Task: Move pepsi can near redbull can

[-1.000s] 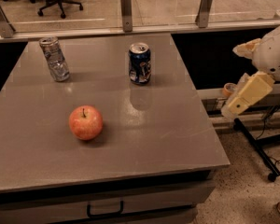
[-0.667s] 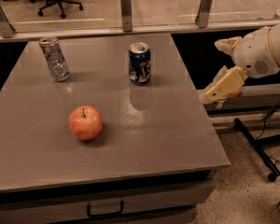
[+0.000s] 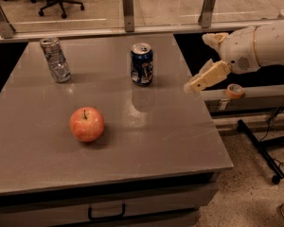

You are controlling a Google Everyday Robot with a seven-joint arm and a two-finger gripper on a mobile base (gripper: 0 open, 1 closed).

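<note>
The pepsi can (image 3: pixel 142 64), dark blue with a silver top, stands upright at the back middle of the grey table (image 3: pixel 146 145). The redbull can (image 3: pixel 55 59), slim and silver-grey, stands upright at the back left, well apart from the pepsi can. My gripper (image 3: pixel 199 82) hangs over the table's right edge, to the right of the pepsi can and a little nearer the front, not touching it. It holds nothing that I can see. The white arm (image 3: pixel 260 44) reaches in from the right.
A red apple (image 3: pixel 87 124) lies on the table in front of and between the two cans. A tape roll (image 3: pixel 235 91) sits on a ledge right of the table. A glass barrier with metal posts (image 3: pixel 128 8) runs behind the table. A drawer handle (image 3: pixel 106 214) is below the front edge.
The arm and gripper have moved left, from off the table's right side to its right edge, closer to the pepsi can. The cans and apple have not moved.
</note>
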